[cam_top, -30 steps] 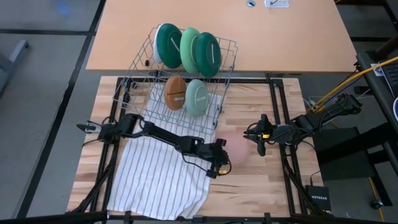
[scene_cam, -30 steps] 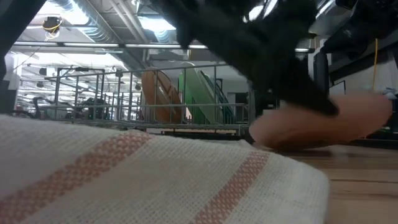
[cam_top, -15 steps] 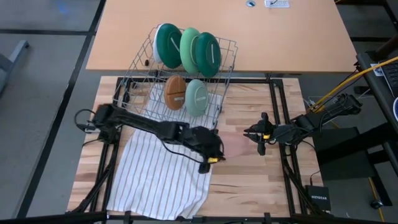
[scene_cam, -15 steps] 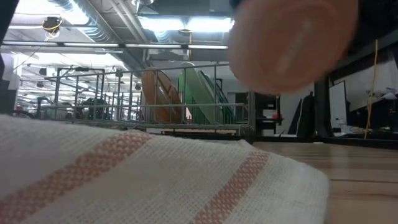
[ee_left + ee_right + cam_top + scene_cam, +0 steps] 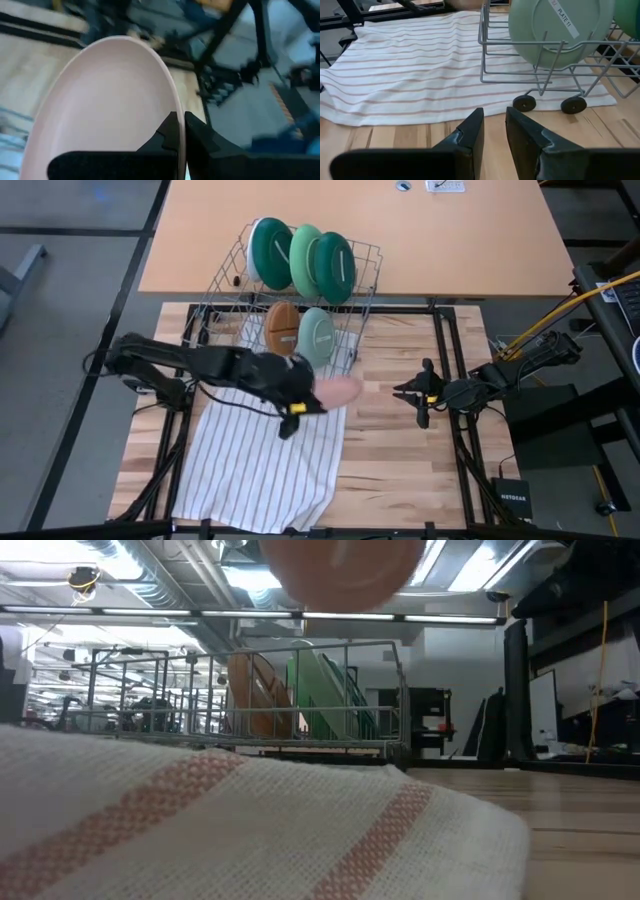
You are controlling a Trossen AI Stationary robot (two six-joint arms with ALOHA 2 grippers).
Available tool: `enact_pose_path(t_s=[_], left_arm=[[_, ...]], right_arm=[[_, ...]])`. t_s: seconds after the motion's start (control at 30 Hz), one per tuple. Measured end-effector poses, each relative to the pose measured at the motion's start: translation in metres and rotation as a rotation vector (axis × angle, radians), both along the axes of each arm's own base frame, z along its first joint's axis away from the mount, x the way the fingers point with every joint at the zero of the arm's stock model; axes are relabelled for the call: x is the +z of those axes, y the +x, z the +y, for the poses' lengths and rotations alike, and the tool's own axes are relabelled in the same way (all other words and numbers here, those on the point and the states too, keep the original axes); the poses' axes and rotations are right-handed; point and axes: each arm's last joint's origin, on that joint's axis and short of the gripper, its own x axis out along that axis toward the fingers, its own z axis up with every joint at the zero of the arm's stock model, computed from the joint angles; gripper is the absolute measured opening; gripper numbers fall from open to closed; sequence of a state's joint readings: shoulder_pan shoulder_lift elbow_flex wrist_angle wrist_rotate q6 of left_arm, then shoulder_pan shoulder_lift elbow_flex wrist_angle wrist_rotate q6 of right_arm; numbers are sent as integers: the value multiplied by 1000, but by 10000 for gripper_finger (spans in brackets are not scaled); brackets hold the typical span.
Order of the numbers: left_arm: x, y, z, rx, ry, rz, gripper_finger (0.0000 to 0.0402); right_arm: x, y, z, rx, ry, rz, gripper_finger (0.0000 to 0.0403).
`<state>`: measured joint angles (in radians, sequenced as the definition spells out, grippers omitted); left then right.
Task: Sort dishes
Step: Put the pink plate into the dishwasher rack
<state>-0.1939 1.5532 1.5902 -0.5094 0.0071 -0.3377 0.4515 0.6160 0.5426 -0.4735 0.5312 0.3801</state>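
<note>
Both arms are dark, slim and jointed, with thin black cables looped along them. The left gripper (image 5: 296, 408) carries a small yellow mark; the right gripper (image 5: 421, 412) has flat, black, wedge-shaped fingers (image 5: 470, 135).

A grey wire rack (image 5: 290, 305) stands at twelve o'clock on the butcher-block surface (image 5: 400, 450), its back end reaching over the pale surface (image 5: 450, 240) behind; small black wheels (image 5: 525, 103) carry its near edge. A white cloth with thin reddish stripes (image 5: 255, 465) lies spread from the rack's foot toward seven o'clock. A black box (image 5: 515, 500) sits at four o'clock on the right edge of the wood. A yellow cable (image 5: 570, 305) runs away at two o'clock.
</note>
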Motion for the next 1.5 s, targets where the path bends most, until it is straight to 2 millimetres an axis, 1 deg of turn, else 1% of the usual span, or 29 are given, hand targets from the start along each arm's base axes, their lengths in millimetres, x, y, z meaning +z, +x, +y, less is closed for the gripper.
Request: enact_pose_path(t_s=[0.17, 0.33, 0.43, 0.53, 0.6, 0.67, 0.8, 0.87, 0.97, 1.1, 1.17, 1.3, 1.5], left_arm=[[36, -37, 14, 141, 16, -108, 1], [66, -93, 34, 309, 92, -159, 1], [75, -131, 48, 460, 158, -145, 1], [77, -165, 59, 574, 178, -135, 1], [70, -185, 65, 623, 152, -133, 1], [57, -201, 70, 667, 114, -132, 1], [17, -227, 77, 759, 13, -138, 1], [-4, -235, 78, 791, -56, -195, 1], [-25, -243, 80, 811, -142, -354, 1], [-42, -251, 84, 829, -191, -583, 1], [-51, -254, 86, 849, -209, -660, 1], [-71, -253, 91, 891, -225, -742, 1], [-90, -246, 99, 961, -214, -795, 1]], right_arm=[[0, 0, 0, 0, -1, 2, 85], [-1, 0, 0, 0, -4, 7, 85], [-1, 0, 0, 0, -4, 7, 85], [-1, 0, 0, 0, -4, 7, 85], [-1, 0, 0, 0, -4, 8, 85], [-1, 0, 0, 0, -4, 7, 85], [-1, 0, 0, -1, -5, 7, 85], [-1, 0, 0, -1, -4, 7, 85], [-1, 0, 0, -2, -5, 6, 85], [0, 0, -1, -21, -11, -6, 85], [0, 0, -1, -37, -20, -9, 85], [1, 0, -2, -60, -33, -16, 85], [0, 0, -2, -60, -33, -15, 85]])
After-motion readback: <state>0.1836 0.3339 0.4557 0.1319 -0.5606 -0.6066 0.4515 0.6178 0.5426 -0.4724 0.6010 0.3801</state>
